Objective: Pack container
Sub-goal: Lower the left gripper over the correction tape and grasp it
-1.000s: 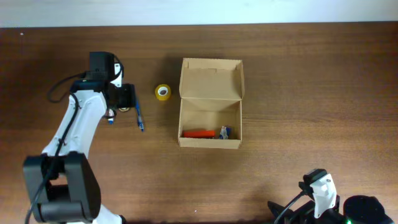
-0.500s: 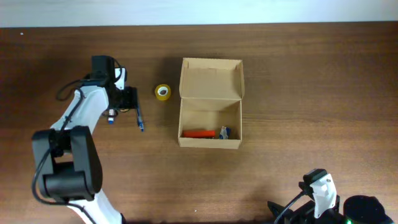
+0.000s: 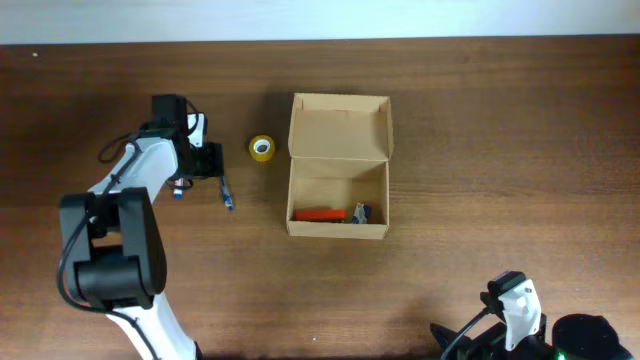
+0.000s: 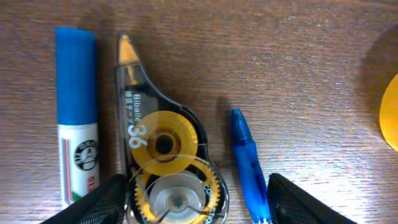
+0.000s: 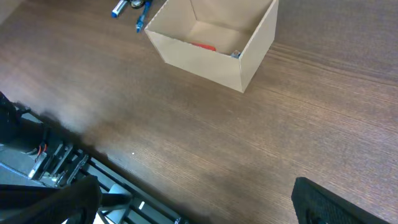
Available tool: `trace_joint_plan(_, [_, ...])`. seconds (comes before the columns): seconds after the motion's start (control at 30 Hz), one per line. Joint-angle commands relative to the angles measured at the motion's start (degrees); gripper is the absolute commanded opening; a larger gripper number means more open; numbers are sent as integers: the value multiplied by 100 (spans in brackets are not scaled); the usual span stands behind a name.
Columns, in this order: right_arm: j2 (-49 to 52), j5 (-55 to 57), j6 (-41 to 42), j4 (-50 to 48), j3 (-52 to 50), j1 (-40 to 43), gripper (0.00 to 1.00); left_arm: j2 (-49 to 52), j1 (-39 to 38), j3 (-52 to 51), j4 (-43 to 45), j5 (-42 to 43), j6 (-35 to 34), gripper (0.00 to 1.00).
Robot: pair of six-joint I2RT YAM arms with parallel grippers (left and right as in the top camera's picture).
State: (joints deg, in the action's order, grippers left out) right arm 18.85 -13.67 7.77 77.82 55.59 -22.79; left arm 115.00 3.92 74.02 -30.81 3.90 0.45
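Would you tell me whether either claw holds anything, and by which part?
Nothing is held. The left claw is open above the correction tape dispenser, not clamping it; the right claw is open, empty.

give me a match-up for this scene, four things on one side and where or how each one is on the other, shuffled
Things:
1. yellow tape roll
2. orange item
3. correction tape dispenser
4. container

Place or state:
a. lying between a blue-capped stick and a blue pen
b. flap lid open
c. inside the container, on its floor
d. outside the container, beside its raised flap

Pairs: 1-d, 2-c, 3-a, 4-b
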Motion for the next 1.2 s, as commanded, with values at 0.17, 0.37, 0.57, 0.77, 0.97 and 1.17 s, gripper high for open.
trace_joint_plan(0.17, [-13,-74,46,-15,7,37,99,157,37,-26,-20,-20,87,67])
trace_joint_plan(0.37, [-13,-74,46,-13,7,37,99,140,37,33,-50,101,85,67])
trace_joint_plan(0.57, [-13,-74,46,-15,7,37,99,-94,39,225,-61,319,9,68])
trace_joint_plan(0.77, [-13,-74,44,-15,7,37,99,-129,195,243,-52,317,-787,68])
trace_joint_plan(0.97, [-13,-74,46,-13,7,37,99,-129,365,243,26,317,-1333,69])
trace_joint_plan(1.17, [-13,-74,46,-15,7,37,99,-127,365,243,131,319,-1331,68])
